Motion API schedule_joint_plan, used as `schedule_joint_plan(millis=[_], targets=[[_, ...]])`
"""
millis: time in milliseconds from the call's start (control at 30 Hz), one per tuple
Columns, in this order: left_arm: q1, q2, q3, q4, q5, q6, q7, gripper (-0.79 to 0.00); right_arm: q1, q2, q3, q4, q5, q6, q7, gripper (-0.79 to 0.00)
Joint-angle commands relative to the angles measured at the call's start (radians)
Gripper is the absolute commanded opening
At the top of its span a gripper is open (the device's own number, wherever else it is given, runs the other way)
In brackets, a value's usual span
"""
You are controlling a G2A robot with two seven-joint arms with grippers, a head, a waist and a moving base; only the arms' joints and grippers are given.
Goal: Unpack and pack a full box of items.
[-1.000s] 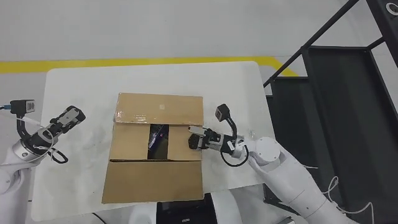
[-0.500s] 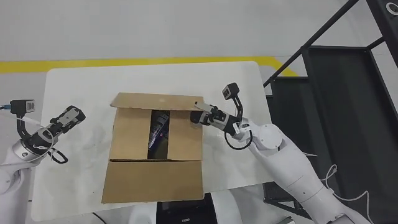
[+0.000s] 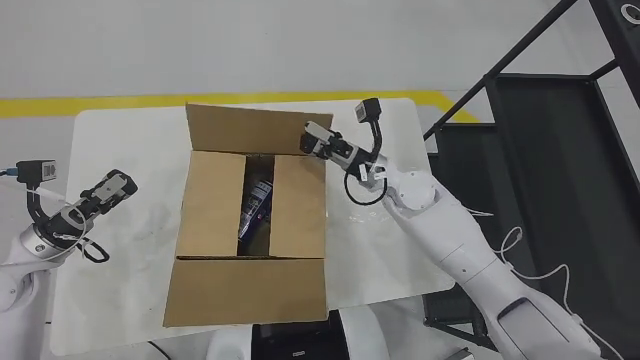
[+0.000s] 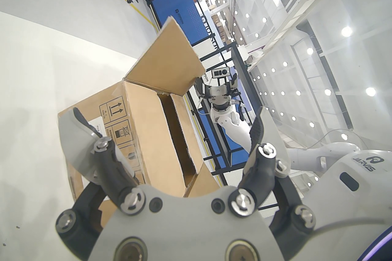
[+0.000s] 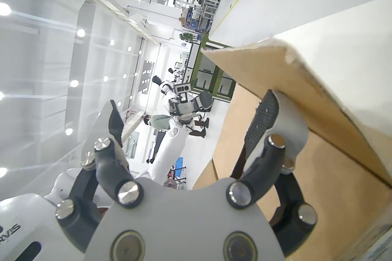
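Note:
A cardboard box (image 3: 210,210) stands mid-table. Its far flap (image 3: 255,128) is raised, and the near flap (image 3: 245,290) lies folded outward. Two inner flaps lie flat; dark items (image 3: 258,205) show in the gap between them. My right gripper (image 3: 312,142) is at the raised flap's right corner. In the right wrist view this gripper (image 5: 191,104) is open, one finger pad (image 5: 263,112) touching the underside of the far flap (image 5: 275,66). My left gripper (image 3: 110,190) hangs open over the table, left of the box. In the left wrist view this gripper (image 4: 167,118) holds nothing, facing the box (image 4: 147,121).
The white table (image 3: 120,140) has bare room to the left and right of the box. A black metal rack (image 3: 560,160) stands past the table's right edge. A yellow line (image 3: 120,106) runs on the floor behind the table.
My right gripper has moved from the box's right side toward the far corner, swinging the far flap up from flat to raised. The left arm has not moved.

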Motion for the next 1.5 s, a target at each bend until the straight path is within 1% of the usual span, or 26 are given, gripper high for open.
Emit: schedule_joint_plan(millis=[0,133,367,467,767,833,900,967,1033,1100,1167,1267,1333,1400,1467], targets=[[0.0,0.0,0.0,0.0,0.0,0.0,0.0,0.0,0.03,-0.011,-0.015,0.043,-0.016,-0.007,-0.031,0.0],[0.0,0.0,0.0,0.0,0.0,0.0,0.0,0.0,0.068,-0.03,-0.036,0.109,-0.047,-0.008,-0.088,0.0],[0.0,0.0,0.0,0.0,0.0,0.0,0.0,0.0,0.11,-0.055,-0.075,0.206,-0.174,0.065,-0.177,0.0],[0.0,0.0,0.0,0.0,0.0,0.0,0.0,0.0,0.124,-0.065,-0.086,0.24,-0.191,0.085,-0.185,0.0],[0.0,0.0,0.0,0.0,0.0,0.0,0.0,0.0,0.145,-0.087,-0.105,0.299,-0.225,0.098,-0.173,0.0],[0.0,0.0,0.0,0.0,0.0,0.0,0.0,0.0,0.147,-0.091,-0.1,0.3,-0.217,0.083,-0.171,0.0],[0.0,0.0,0.0,0.0,0.0,0.0,0.0,0.0,0.145,-0.091,-0.086,0.283,-0.213,0.047,-0.172,0.0],[0.0,0.0,0.0,0.0,0.0,0.0,0.0,0.0,0.141,-0.087,-0.065,0.246,-0.204,0.02,-0.161,0.0],[0.0,0.0,0.0,0.0,0.0,0.0,0.0,0.0,0.131,-0.08,-0.04,0.191,-0.206,0.017,-0.139,0.0],[0.0,0.0,0.0,0.0,0.0,0.0,0.0,0.0,0.117,-0.072,-0.017,0.122,-0.196,0.056,-0.09,0.0],[0.0,0.0,0.0,0.0,0.0,0.0,0.0,0.0,0.1,-0.063,0.002,0.049,-0.172,0.126,-0.015,0.0],[0.0,0.0,0.0,0.0,0.0,0.0,0.0,0.0,0.066,-0.049,0.03,-0.069,-0.136,0.269,0.093,0.0],[0.0,0.0,0.0,0.0,0.0,0.0,0.0,0.0,0.028,-0.04,0.037,-0.151,-0.116,0.383,0.165,0.0],[0.0,0.0,0.0,0.0,0.0,0.0,0.0,0.0,-0.014,-0.03,0.048,-0.226,-0.117,0.478,0.203,0.0],[0.0,0.0,0.0,0.0,0.0,0.0,0.0,0.0,-0.061,-0.023,0.05,-0.294,-0.127,0.547,0.223,0.0]])
